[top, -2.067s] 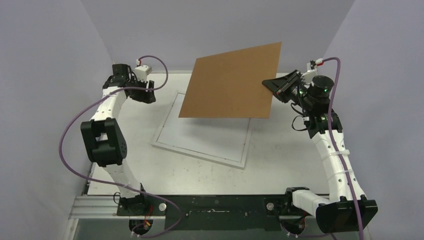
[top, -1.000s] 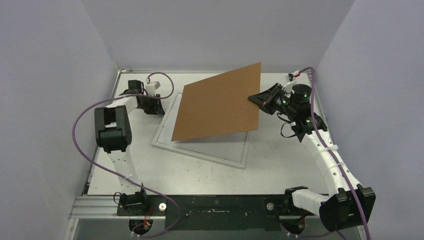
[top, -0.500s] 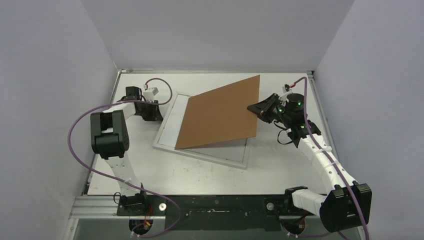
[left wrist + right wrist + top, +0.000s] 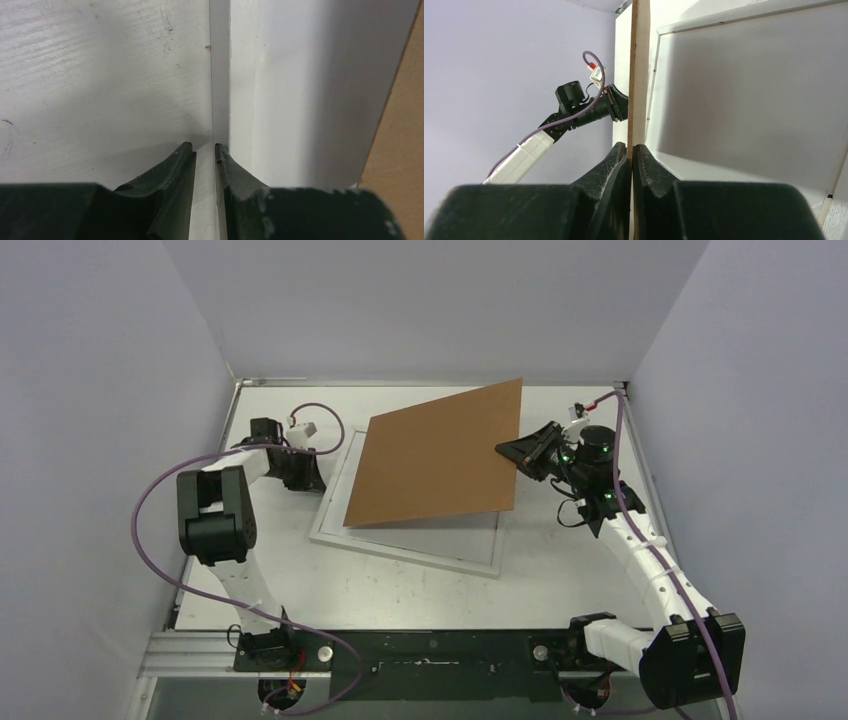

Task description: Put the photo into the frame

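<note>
The white frame (image 4: 440, 545) lies flat in the middle of the table. Over it slants a brown cardboard backing board (image 4: 435, 455), its left edge low and its right edge raised. My right gripper (image 4: 510, 452) is shut on that right edge; the right wrist view shows the thin board (image 4: 639, 75) pinched between the jaws (image 4: 630, 146), with the frame (image 4: 749, 90) beyond. My left gripper (image 4: 318, 478) sits low at the frame's left side. Its jaws (image 4: 205, 147) stand nearly closed just outside the frame's thin outer edge (image 4: 220, 75). The photo is hidden.
Grey walls close in the table on the left, back and right. The left arm (image 4: 574, 107) shows past the board in the right wrist view. The board's edge (image 4: 400, 150) hangs close at the right of the left wrist view.
The right gripper has brought the board down and in over the frame. The left gripper came to the frame's left edge and narrowed its jaws beside it. The frame slid slightly right.
</note>
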You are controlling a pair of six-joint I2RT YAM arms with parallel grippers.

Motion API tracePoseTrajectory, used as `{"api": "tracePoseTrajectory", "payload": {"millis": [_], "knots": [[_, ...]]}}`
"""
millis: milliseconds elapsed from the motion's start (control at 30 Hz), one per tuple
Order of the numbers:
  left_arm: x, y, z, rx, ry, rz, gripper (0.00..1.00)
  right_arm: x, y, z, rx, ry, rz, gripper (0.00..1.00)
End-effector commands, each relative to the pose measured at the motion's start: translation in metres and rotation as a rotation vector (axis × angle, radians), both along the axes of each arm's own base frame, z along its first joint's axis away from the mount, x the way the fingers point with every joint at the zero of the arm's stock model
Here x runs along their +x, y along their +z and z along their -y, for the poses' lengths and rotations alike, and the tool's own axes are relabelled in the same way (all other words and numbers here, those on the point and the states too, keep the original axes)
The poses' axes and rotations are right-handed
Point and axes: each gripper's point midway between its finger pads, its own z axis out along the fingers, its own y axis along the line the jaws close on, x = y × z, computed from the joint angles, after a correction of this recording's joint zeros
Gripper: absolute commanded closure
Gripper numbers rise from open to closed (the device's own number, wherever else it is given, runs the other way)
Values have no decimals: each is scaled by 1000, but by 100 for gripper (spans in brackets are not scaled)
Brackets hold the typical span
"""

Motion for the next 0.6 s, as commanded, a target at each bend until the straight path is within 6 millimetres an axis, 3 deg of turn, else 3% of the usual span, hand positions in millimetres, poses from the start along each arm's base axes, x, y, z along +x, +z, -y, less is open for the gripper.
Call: {"api": "tracePoseTrajectory", "payload": {"millis": [0, 567], "knots": [[-2, 22, 8, -31, -23, 35, 80, 1, 55, -5, 70, 36, 177, 95], [-4, 24, 8, -29, -26, 21, 83, 10, 28, -18, 96, 57, 154, 95]]}}
